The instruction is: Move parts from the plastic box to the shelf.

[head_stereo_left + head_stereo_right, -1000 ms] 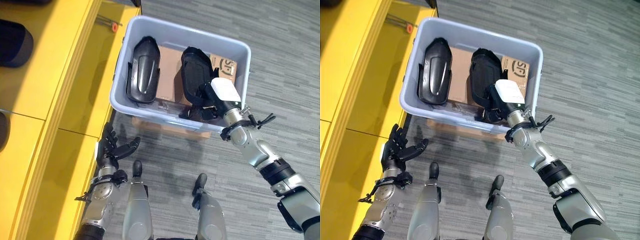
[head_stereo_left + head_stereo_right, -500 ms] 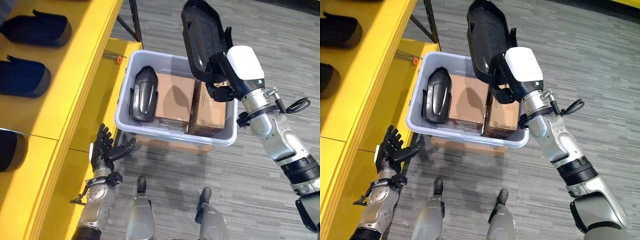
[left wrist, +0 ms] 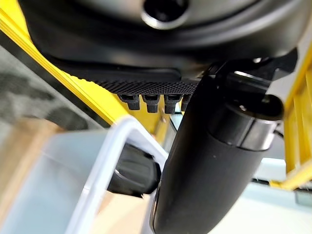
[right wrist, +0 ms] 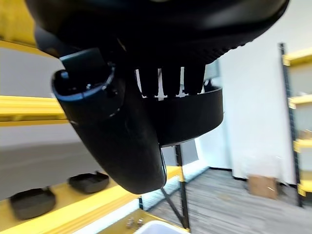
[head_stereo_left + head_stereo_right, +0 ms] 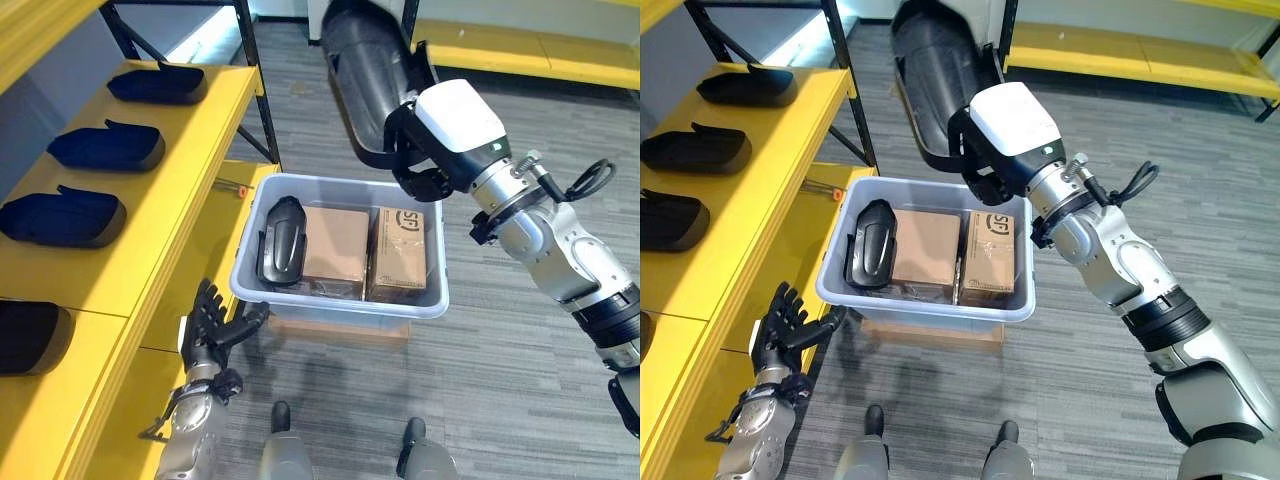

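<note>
Grey carpet floor [image 5: 520, 360] fills the right of the frame; a yellow shelf [image 5: 200, 150] runs down the left, carrying dark parts [image 5: 100, 148] in a row. At centre sits the box [image 5: 340, 300], holding one remaining part [image 5: 280, 240] at its left end beside two cartons [image 5: 335, 250]. The right hand [image 5: 425, 150] is at upper centre, fingers clenched on the rim of a lifted part [image 5: 365, 70] that stands nearly upright above the box's far edge. The left hand [image 5: 210, 325] hangs at lower left, just beside the box's near left corner, fingers spread and released, grasping nothing. Risks, as judged: the grasp takes the long shell at one end only, so a fast swing toward the shelf could let it pivot or slip out; its free end stands close to the dark shelf post [image 5: 255, 90] at upper left and could strike it; set down carelessly, it could knock the parts already shelved. Compared with 1.0 s ago, the part has risen higher above the box, the right arm has extended upward, and the camera has tilted up, bringing more shelf levels into view. The left hand has risen a little.
</note>
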Tool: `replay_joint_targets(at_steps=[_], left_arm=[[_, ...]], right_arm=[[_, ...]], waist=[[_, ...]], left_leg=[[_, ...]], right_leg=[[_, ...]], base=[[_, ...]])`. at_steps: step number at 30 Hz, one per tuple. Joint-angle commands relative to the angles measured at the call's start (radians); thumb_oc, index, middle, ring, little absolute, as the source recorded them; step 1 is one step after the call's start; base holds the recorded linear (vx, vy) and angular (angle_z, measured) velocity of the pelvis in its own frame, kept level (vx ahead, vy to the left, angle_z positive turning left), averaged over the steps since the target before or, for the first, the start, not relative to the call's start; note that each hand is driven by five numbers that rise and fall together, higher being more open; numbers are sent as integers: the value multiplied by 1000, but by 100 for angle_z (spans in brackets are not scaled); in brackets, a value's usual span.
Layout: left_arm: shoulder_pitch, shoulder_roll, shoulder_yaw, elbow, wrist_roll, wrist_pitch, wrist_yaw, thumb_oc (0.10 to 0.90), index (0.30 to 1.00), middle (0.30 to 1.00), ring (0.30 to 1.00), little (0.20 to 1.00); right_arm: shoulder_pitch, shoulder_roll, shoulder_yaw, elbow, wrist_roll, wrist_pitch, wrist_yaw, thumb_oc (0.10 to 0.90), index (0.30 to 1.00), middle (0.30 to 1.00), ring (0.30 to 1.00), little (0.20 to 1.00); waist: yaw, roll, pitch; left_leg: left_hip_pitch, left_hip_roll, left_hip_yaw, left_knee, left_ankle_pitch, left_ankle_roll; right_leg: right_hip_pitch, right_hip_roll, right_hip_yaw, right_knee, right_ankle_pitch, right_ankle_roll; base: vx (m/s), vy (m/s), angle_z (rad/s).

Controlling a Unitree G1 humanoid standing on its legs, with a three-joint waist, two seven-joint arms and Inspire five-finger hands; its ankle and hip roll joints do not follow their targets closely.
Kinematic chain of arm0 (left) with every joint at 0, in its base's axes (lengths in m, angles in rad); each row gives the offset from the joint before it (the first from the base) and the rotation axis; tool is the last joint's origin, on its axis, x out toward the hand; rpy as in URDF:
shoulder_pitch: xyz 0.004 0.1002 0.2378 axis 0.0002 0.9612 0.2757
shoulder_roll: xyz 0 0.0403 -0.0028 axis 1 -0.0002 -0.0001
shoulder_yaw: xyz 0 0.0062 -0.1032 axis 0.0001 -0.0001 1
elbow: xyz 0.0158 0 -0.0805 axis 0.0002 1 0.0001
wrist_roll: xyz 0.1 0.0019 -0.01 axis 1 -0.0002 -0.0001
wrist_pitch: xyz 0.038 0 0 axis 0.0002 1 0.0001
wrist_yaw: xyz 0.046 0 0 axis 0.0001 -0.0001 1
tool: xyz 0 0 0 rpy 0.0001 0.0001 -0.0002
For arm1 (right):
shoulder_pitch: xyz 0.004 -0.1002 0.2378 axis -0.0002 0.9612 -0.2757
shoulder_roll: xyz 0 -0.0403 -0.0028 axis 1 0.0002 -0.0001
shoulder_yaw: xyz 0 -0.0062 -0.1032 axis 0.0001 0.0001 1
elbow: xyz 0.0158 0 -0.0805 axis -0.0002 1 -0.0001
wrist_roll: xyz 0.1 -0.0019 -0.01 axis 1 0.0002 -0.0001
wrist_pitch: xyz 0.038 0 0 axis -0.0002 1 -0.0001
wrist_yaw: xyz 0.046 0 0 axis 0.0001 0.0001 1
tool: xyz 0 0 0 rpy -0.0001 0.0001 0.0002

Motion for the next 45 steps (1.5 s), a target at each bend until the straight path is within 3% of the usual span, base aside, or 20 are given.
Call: replay_joint_targets(at_steps=[1,2,3,4,5,6,8,9,10,11,13,20,26,31,32,34,37,40,41,45], left_arm=[[-12,27,8,-59,-21,-73,-22,900,1000,1000,1000,1000],[4,17,17,-55,-18,-72,-23,900,1000,1000,1000,1000],[4,6,12,-47,-18,-72,-19,900,1000,1000,1000,1000],[-25,28,-8,-37,-18,-67,-30,900,1000,1000,1000,1000],[-19,38,-11,-58,-16,-67,-40,900,1000,1000,1000,1000],[-34,22,-17,-85,-3,-63,-40,900,1000,1000,1000,1000],[-56,11,-41,-92,0,-52,-37,900,1000,1000,1000,1000],[-56,10,-48,-97,3,-51,-38,900,1000,1000,1000,1000],[-57,7,-59,-110,4,-48,-49,900,1000,1000,1000,1000],[-51,2,-71,-123,14,-36,-67,900,1000,1000,1000,1000],[-52,15,-78,-119,42,-28,-81,900,1000,1000,1000,1000],[8,-3,-46,-124,87,-15,-96,900,1000,1000,1000,1000],[34,5,-30,-151,116,-4,-107,900,1000,1000,1000,1000],[50,20,-12,-156,148,3,-98,900,1000,1000,1000,1000],[42,33,-12,-137,145,0,-98,900,1000,1000,1000,1000],[42,37,-9,-125,144,0,-99,900,1000,1000,1000,1000],[34,39,-8,-119,144,-5,-96,900,1000,1000,1000,1000],[22,42,-6,-113,145,-6,-95,900,1000,1000,1000,1000],[9,44,-7,-107,139,-8,-89,900,1000,1000,1000,1000],[-4,42,-6,-104,141,-12,-81,900,1000,1000,1000,1000]], right_arm=[[-184,-10,-38,-18,62,-37,-80,400,300,300,300,300],[-168,-20,-47,-30,65,-37,-82,400,300,300,300,300],[-109,-45,-89,-66,64,-40,-87,400,300,300,300,300],[-43,-63,-130,-83,50,-34,-108,400,300,300,300,300],[-31,-61,-144,-85,46,-30,-112,400,300,300,300,300],[-12,-30,-175,-100,34,-25,-117,400,300,300,300,300],[67,-18,-236,-122,25,-15,-131,400,300,300,300,300],[99,-29,-263,-135,18,-11,-136,400,300,300,300,300],[132,-39,-299,-160,14,-10,-130,400,300,300,300,300],[254,-28,-397,-200,-2,-6,-123,400,300,300,300,300],[366,11,-480,-216,-5,-7,-133,400,300,300,300,300],[475,108,-507,-217,-37,-9,-107,400,300,300,300,300],[486,136,-499,-212,-71,3,-94,400,300,300,300,300],[521,154,-496,-211,-90,9,-82,400,300,300,300,300],[533,152,-497,-210,-83,4,-74,400,300,300,300,300],[546,149,-504,-216,-78,1,-70,400,300,300,300,300],[539,150,-498,-213,-68,-1,-73,400,300,300,300,300],[528,146,-496,-210,-66,-1,-72,400,300,300,300,300],[521,144,-499,-212,-67,2,-70,400,300,300,300,300],[533,145,-525,-221,-58,1,-68,400,300,300,300,300]], waist=[[27,-5,-58],[37,-5,-54],[38,-9,-41],[12,-28,-31],[13,-24,-25],[19,-27,-13],[-34,-5,-20],[-47,-1,-17],[-66,12,-23],[-78,10,-46],[-68,-6,-41],[-32,-77,-93],[-5,-106,-109],[-18,-110,-112],[-39,-107,-98],[-58,-97,-83],[-81,-86,-64],[-95,-91,-59],[-100,-97,-60],[-101,-137,-86]], left_leg=[[-71,50,-54,-77,222,-7],[-77,53,-46,-118,257,-13],[-109,67,63,-100,294,-25],[-152,100,189,99,203,-30],[-169,91,137,204,159,-18],[-139,19,101,459,-15,14],[-35,65,195,441,-125,42],[-20,71,205,425,-138,39],[15,56,222,346,-207,52],[75,-20,223,199,-278,86],[53,-62,201,219,-299,97],[117,-175,168,98,-309,148],[65,-232,148,217,-384,193],[91,-299,130,218,-402,249],[105,-308,104,189,-380,264],[121,-312,89,142,-339,268],[132,-306,49,106,-314,246],[135,-300,23,88,-304,221],[137,-288,-1,80,-309,191],[122,-280,-36,106,-335,161]], right_leg=[[104,70,-41,-120,-30,14],[110,63,-62,-140,-29,15],[134,39,-128,-177,-24,7],[149,11,-214,-192,-35,-11],[142,4,-228,-178,-34,-19],[152,-15,-265,-165,-24,-34],[142,-54,-341,-108,-18,-21],[138,-82,-352,-88,-6,-7],[123,-113,-370,-64,14,19],[111,-198,-379,-27,68,67],[129,-263,-406,-30,116,103],[208,-324,-457,-148,261,183],[254,-385,-470,-158,352,205],[237,-423,-351,-49,401,196],[139,-356,-179,14,394,181],[56,-298,-105,1,399,151],[-20,-240,3,-101,445,163],[-16,-240,42,-239,501,181],[-2,-238,80,-360,511,195],[72,-214,101,-449,513,209]], base=[[-144,-216,81],[-172,-271,104],[-340,-502,144],[-353,-501,217],[-362,-473,296],[-191,-163,256],[-156,106,89],[-117,325,218],[-28,549,239],[-11,546,207],[-15,408,77],[60,192,45],[69,224,20],[75,247,36],[-30,135,47],[-12,95,13],[67,-84,13],[98,-196,71],[111,-230,98],[147,-277,51]])
